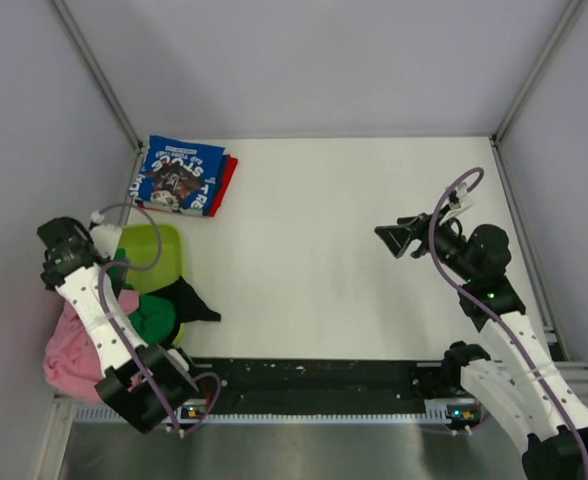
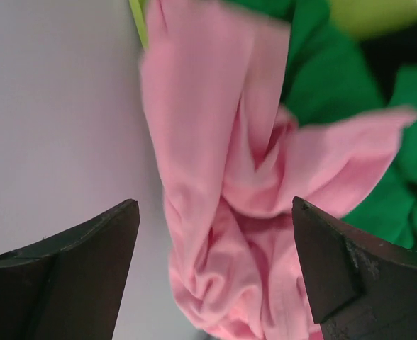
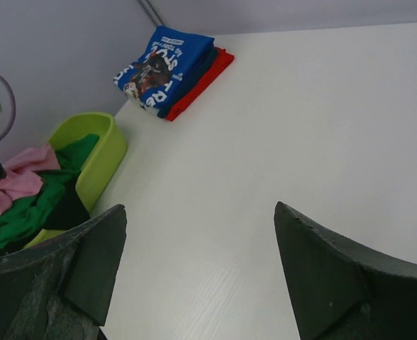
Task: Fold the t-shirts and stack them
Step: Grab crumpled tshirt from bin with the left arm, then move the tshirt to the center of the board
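Far left, the folded blue t-shirt (image 1: 179, 175) tops the red t-shirt (image 1: 226, 186). Near left, the pink t-shirt (image 1: 69, 350), green t-shirt (image 1: 156, 315) and black t-shirt (image 1: 189, 298) lie crumpled. The left gripper (image 2: 215, 212), over the pink one, and the right gripper (image 3: 198, 212) are both empty, jaws apart.

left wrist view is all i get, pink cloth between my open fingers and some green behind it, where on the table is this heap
Observer: The pink t-shirt spills out of a lime-green tub at the left edge of the table, near the left arm's base.
Operator: anything folded yet
Observer: Yes. A blue t-shirt with white lettering lies folded on top of a red t-shirt at the far left corner.
Operator: and the other arm
Observer: The right gripper hangs open and empty over the right half of the table, pointing toward the far left.
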Controlling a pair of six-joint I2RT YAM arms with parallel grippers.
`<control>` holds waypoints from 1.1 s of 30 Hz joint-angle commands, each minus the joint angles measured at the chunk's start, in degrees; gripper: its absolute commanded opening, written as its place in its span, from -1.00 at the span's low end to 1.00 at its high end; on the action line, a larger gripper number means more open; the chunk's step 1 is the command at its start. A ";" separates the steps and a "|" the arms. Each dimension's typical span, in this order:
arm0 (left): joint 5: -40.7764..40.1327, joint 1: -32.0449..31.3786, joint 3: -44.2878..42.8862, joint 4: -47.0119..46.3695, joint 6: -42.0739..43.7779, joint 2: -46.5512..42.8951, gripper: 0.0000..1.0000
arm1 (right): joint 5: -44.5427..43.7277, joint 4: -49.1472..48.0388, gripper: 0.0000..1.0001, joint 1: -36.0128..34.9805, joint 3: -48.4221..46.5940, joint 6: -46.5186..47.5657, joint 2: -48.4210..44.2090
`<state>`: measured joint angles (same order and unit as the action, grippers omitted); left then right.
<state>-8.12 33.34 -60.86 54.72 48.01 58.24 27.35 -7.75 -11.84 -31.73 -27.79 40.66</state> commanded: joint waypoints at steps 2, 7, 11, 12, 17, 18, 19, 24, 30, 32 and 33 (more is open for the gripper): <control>7.85 16.73 0.47 10.76 12.09 1.79 0.84 | 0.07 4.15 0.66 -2.49 -3.17 5.20 0.99; 6.89 19.22 5.75 8.03 15.27 3.72 0.67 | -2.39 5.90 0.63 -2.76 -4.31 6.78 1.79; 11.01 19.22 2.16 10.05 13.26 6.10 -1.00 | -3.97 7.57 0.62 -3.02 -4.66 7.66 1.35; 12.50 19.13 -0.20 10.67 12.99 5.66 -1.00 | -4.24 7.57 0.62 -2.93 -4.66 7.75 1.35; 20.67 19.04 -11.01 11.20 11.93 1.01 -1.00 | -4.94 7.40 0.62 -3.10 -4.57 7.84 1.52; 22.60 18.78 -13.64 11.11 11.85 -0.13 -1.00 | -4.94 7.22 0.62 -3.02 -4.49 7.75 1.61; 25.14 18.08 -16.37 11.89 12.02 -1.27 -1.00 | -4.94 7.13 0.62 -3.02 -4.49 7.67 1.70; 36.59 4.50 -38.32 23.57 7.83 0.46 -1.00 | -5.12 6.43 0.62 -3.28 -4.40 7.14 2.14; 46.34 -20.39 -58.91 23.60 -9.40 8.98 -1.00 | -5.64 9.23 0.62 -3.72 -5.89 7.31 2.05; 46.09 -29.25 -60.51 22.28 -13.45 12.50 -1.00 | -6.08 10.20 0.62 -3.81 -6.42 7.40 2.05; 44.52 -35.65 -59.91 20.79 -14.95 13.73 -1.00 | -6.43 10.64 0.62 -3.81 -6.68 7.40 2.05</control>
<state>32.01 11.09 -119.61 75.48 44.16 65.14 22.11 2.24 -14.66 -34.24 -20.99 42.87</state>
